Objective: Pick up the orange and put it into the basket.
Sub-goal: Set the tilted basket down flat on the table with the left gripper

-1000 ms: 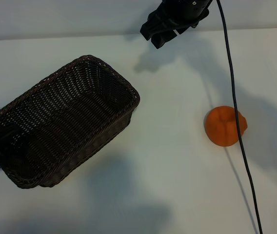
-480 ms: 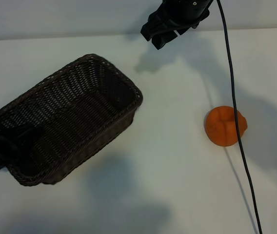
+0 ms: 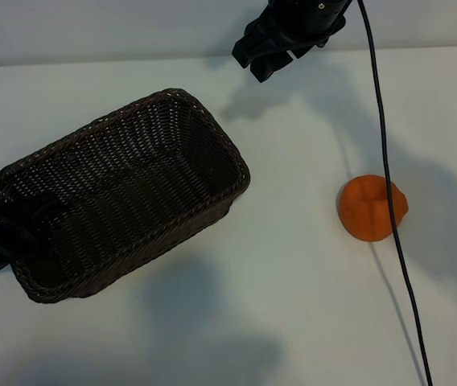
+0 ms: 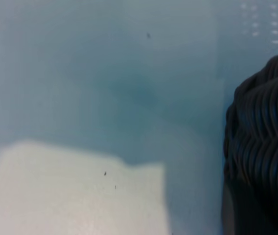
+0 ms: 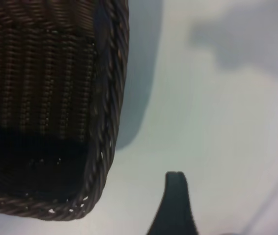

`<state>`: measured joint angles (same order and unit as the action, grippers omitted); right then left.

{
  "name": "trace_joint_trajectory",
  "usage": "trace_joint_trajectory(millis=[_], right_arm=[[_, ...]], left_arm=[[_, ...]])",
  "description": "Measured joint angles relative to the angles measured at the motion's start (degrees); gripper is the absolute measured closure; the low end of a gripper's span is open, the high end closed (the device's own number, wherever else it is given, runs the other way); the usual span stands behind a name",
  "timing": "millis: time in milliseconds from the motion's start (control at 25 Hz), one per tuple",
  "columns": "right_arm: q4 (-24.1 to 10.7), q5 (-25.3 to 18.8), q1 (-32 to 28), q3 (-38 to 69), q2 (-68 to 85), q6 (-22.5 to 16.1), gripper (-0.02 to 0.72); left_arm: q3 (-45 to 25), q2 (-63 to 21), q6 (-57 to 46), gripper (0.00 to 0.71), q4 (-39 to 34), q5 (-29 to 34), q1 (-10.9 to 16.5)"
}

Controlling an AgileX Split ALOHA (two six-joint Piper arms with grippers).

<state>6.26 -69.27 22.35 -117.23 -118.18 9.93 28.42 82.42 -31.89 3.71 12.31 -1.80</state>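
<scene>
L gripper [image 3: 10,233] sits at the far end of the basket [image 3: 132,193], the end farthest from the orange [image 3: 372,207]. It straddles the woven rim: one dark finger [image 3: 42,212] inside the wall, the rest of the gripper outside, so the jaws look pinched on the rim w/ the wicker between them. In the L wrist view the weave of the basket [image 4: 264,142] fills one edge, v. close to the camera; the rest is bare table [image 4: 80,196], part in shade.

The basket lies at a slant on the white table [image 3: 293,305], running away from the L gripper toward the middle, open side up, inside dark and nothing visible in it.

R gripper [image 3: 267,55] hangs above the back of the table, beyond the basket's other end and not touching it, fingers apart, nothing between them. R wrist view: one dark fingertip [image 5: 175,200] over the table, w/ a basket corner [image 5: 104,147] near it but apart.

The orange is on the table, not in the basket, well apart from the L gripper w/ the whole basket between. It is closer to the R gripper but still clear of it, toward the front. A black cable [image 3: 383,145] from the R arm runs across the orange.
</scene>
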Motion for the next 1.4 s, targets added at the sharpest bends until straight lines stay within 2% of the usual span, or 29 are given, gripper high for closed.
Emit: trace_joint_trajectory(millis=[120,440,560,1000,1400], right_arm=[[0.00,0.22,0.00,0.00,0.00,0.00,0.143],[0.00,0.27,0.00,0.00,0.00,0.00,0.143],[0.31,0.27,0.00,0.00,0.00,0.00,0.143],[0.95,0.27,0.00,0.00,0.00,0.00,0.143],[0.99,0.27,0.00,0.00,0.00,0.00,0.143]], left_arm=[[0.00,0.00,5.45,0.550,4.08,0.23,0.00],[2.25,0.16,37.39,0.556,27.50,5.82,0.00],[4.83,0.75,44.01,0.557,31.78,8.51,0.00],[11.90,5.67,48.46,0.558,32.16,12.73,0.00],[25.91,16.43,51.24,0.558,32.10,16.94,0.00]])
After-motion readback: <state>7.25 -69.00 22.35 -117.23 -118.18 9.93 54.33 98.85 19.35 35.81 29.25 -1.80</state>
